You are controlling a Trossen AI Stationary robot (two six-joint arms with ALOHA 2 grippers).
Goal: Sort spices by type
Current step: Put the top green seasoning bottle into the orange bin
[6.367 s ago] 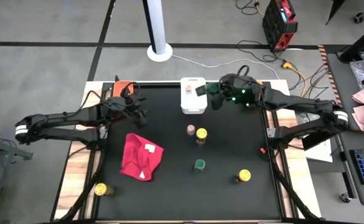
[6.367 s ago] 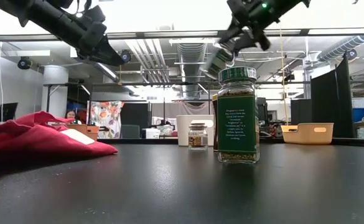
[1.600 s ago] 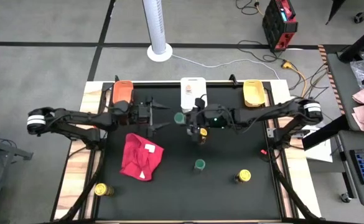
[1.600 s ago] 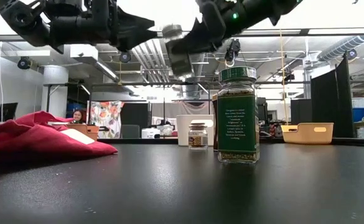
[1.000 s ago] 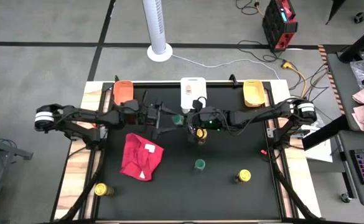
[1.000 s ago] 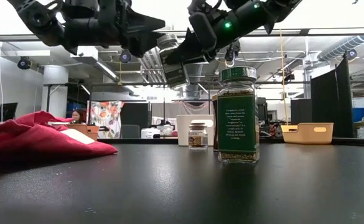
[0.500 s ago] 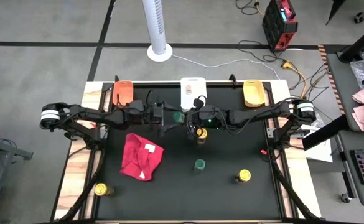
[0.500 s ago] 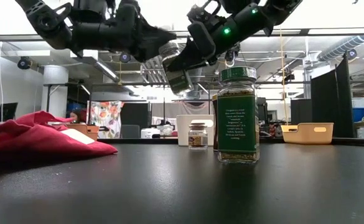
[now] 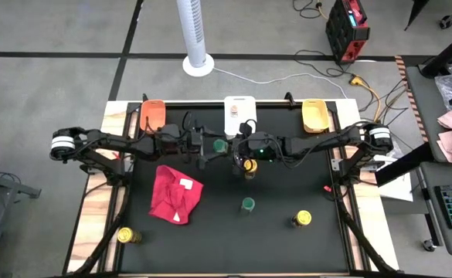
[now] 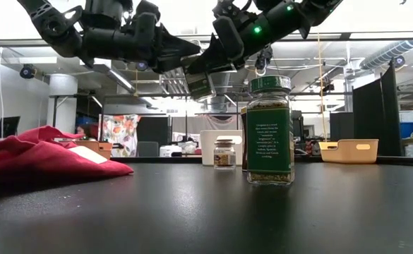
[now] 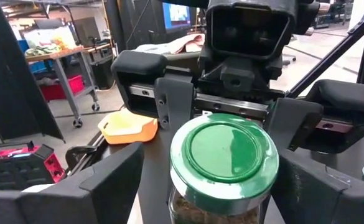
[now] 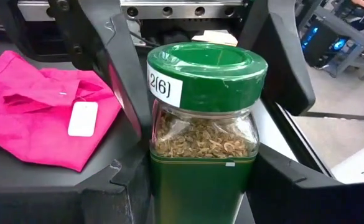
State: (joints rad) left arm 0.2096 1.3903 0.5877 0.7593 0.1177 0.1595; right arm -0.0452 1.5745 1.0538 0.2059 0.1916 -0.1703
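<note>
My right gripper (image 9: 232,147) is shut on a green-lidded spice jar (image 9: 220,145), held in the air over the table's far middle. The jar also shows in the low view (image 10: 200,85). My left gripper (image 9: 208,145) is open; its two fingers stand on either side of the jar's lid (image 11: 224,148), and I see no touch. Other jars stand on their bases on the black mat: a yellow-lidded one (image 9: 249,164), a green-lidded one (image 9: 247,205), another yellow-lidded one (image 9: 302,218), and a small jar (image 10: 224,154) farther back. My right gripper pinches the jar's glass body (image 12: 200,174), below the lid, between its two fingers. The fingers come roughly level from the table's right. The jar is lifted clear of the table and tilted, its lid end toward my left gripper.
A red cloth (image 9: 175,193) lies left of centre. An orange bin (image 9: 153,114), a white bin (image 9: 239,116) and a yellow bin (image 9: 314,114) stand along the far edge. One yellow-lidded jar (image 9: 125,235) stands at the near left corner.
My left gripper has moved toward the table's right, up to the held jar, and its open fingers now flank the lid. My right gripper has carried the jar through the air toward the table's left and nearer.
</note>
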